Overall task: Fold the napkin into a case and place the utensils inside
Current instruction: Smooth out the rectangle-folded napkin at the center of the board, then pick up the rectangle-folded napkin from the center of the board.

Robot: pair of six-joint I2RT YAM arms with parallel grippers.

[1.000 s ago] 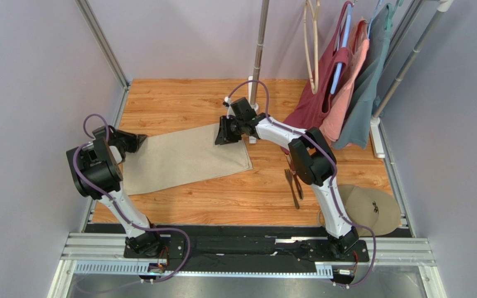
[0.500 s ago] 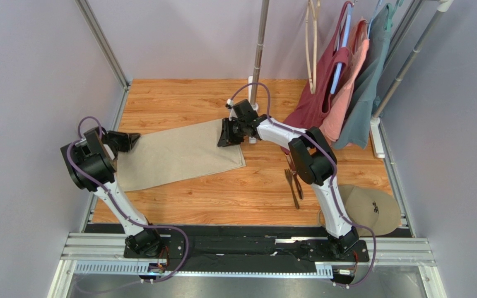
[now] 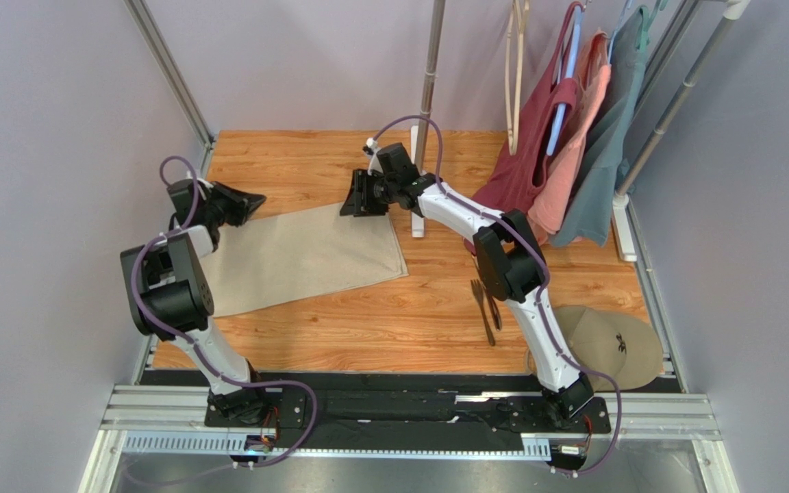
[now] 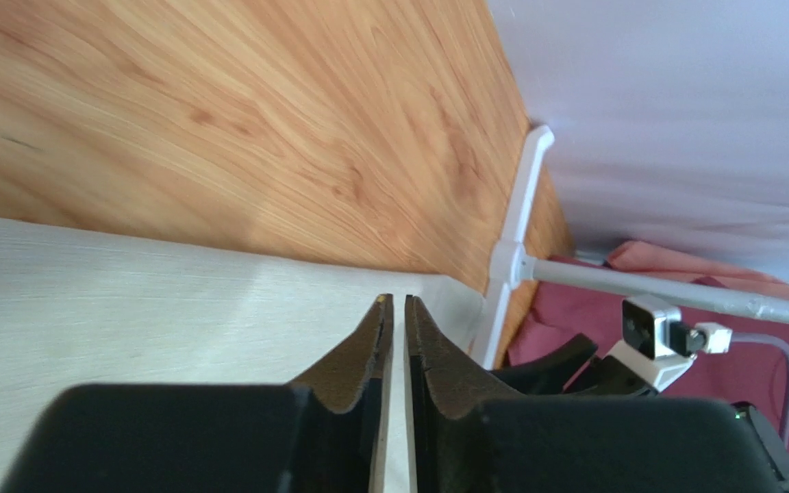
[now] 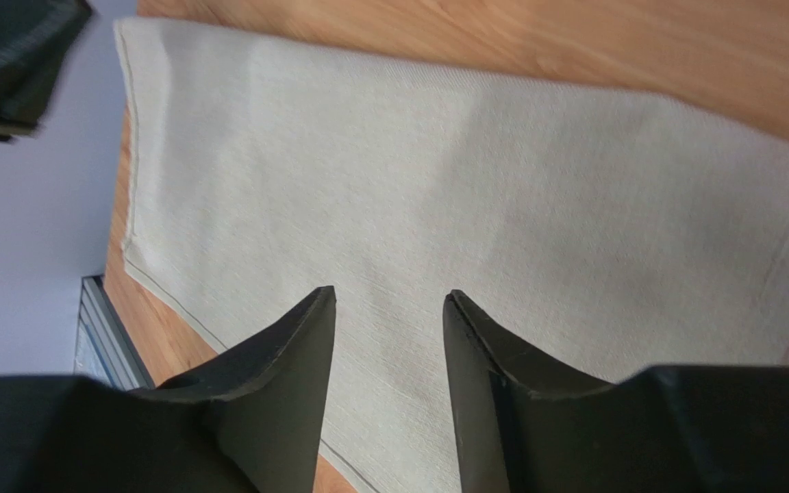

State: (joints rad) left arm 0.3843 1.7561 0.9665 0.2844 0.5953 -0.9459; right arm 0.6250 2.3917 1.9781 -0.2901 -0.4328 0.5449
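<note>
From the top external view, the soft beige-tan cloth napkin [image 3: 301, 257] lies flat as an oblong band on the wood-grain worktop [image 3: 296, 164], left of centre. The left gripper [image 3: 249, 200] hangs over its far left corner and the right gripper [image 3: 349, 202] over its far right corner. The slim dark brown metal utensils [image 3: 486, 303] lie together well apart to the right, beside the right arm. No case has been formed yet.

In the left wrist view, the left gripper's jaws are all but together, with only a thin slit between them and no cloth in it. The pale napkin lies below them, its far edge running along bare wood.

In the right wrist view, the right gripper's jaws stand apart with nothing between them, above the right end of the cloth. A stitched hem runs along the visible edges.

The cloth looks light and limp. It should sag from any single hold and slide easily on the wood. The best hold is probably a pinch at the hemmed corners, both at once, so that the fold line stays straight. The utensils look hard, thin and low-lying, likely slippery. A pinch across a handle seems the safest.
</note>
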